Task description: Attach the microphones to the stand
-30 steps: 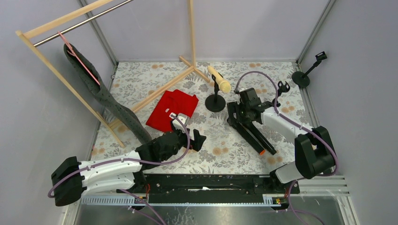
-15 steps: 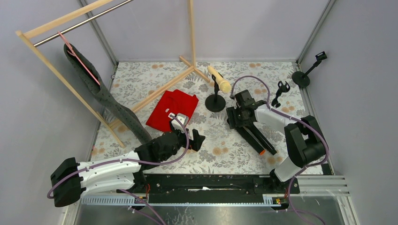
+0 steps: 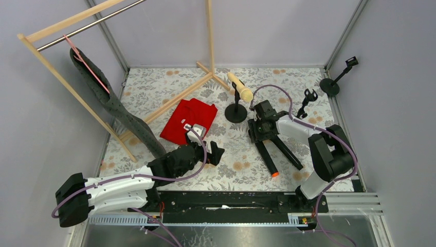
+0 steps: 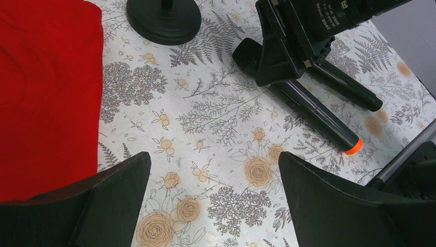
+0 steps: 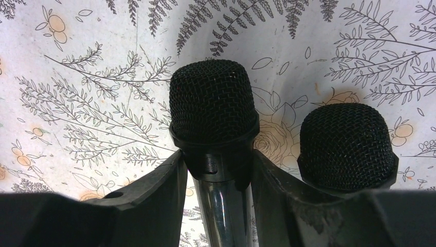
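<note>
Two black microphones lie on the floral mat. The one with an orange end tip (image 3: 267,159) (image 4: 319,116) has its neck pinched between the fingers of my right gripper (image 3: 259,127) (image 5: 218,170), just below its mesh head (image 5: 213,100). The plain black microphone (image 3: 289,153) (image 5: 347,144) lies right beside it. The cream microphone (image 3: 240,86) sits clipped in a black stand (image 3: 236,113) behind them. My left gripper (image 3: 216,153) (image 4: 213,157) hovers open over bare mat, left of the microphones.
A red cloth (image 3: 189,119) (image 4: 46,92) lies at centre left. A wooden rack (image 3: 169,103) holds a grey garment (image 3: 118,108). An empty clip stand (image 3: 307,96) stands behind my right arm, another stand (image 3: 337,77) at far right off the mat.
My right gripper has closed round the orange-tipped microphone's neck and moved lower. That microphone's tail swung left, away from the plain black one. The left arm has not moved.
</note>
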Available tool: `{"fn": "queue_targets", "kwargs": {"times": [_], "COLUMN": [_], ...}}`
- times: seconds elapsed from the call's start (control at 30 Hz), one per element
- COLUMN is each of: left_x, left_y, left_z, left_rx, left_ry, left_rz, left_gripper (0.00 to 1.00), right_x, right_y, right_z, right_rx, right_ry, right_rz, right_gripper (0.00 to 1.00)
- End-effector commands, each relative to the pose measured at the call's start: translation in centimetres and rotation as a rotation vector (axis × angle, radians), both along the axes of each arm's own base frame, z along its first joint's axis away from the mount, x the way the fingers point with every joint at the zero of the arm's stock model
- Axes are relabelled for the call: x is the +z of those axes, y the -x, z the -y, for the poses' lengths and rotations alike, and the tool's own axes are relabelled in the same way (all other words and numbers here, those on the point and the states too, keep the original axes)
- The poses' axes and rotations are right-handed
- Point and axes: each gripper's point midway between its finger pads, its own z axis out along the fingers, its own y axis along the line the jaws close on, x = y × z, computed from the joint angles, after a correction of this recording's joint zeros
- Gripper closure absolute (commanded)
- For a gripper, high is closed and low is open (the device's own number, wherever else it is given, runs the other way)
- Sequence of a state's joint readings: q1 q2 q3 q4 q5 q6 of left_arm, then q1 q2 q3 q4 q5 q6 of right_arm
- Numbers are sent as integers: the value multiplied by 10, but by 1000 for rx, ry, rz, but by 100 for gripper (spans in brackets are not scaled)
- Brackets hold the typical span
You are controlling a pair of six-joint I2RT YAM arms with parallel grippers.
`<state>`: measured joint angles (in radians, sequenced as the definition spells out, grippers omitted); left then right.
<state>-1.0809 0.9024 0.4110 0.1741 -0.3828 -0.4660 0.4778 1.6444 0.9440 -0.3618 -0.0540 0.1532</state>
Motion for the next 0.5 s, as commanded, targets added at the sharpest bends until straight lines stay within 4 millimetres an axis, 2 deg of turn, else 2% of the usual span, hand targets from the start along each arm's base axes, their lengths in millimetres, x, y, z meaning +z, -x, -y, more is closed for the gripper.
{"fn": "queue_targets", "kwargs": {"times": [0.0,0.1,0.2,0.47], "left_x": [12,9,7,8], "left_y": [-5,-5,-4,-5], "left_z": [-1,-3,-5,-6], "left_rx": [37,47,51,50], "left_ry": [58,66,78,60], "left_rz": [20,12,10,17], "left_gripper": [1,1,1,1], "right_x": [-2,9,13,-7], "right_y": [8,8,7,14], "right_z": [0,0,4,11], "right_rx": [13,24,14,-42], "right_ry": [6,-9,11,64], "right_rz": [-7,21,27,-1], "right_gripper": [75,77,71,41]}}
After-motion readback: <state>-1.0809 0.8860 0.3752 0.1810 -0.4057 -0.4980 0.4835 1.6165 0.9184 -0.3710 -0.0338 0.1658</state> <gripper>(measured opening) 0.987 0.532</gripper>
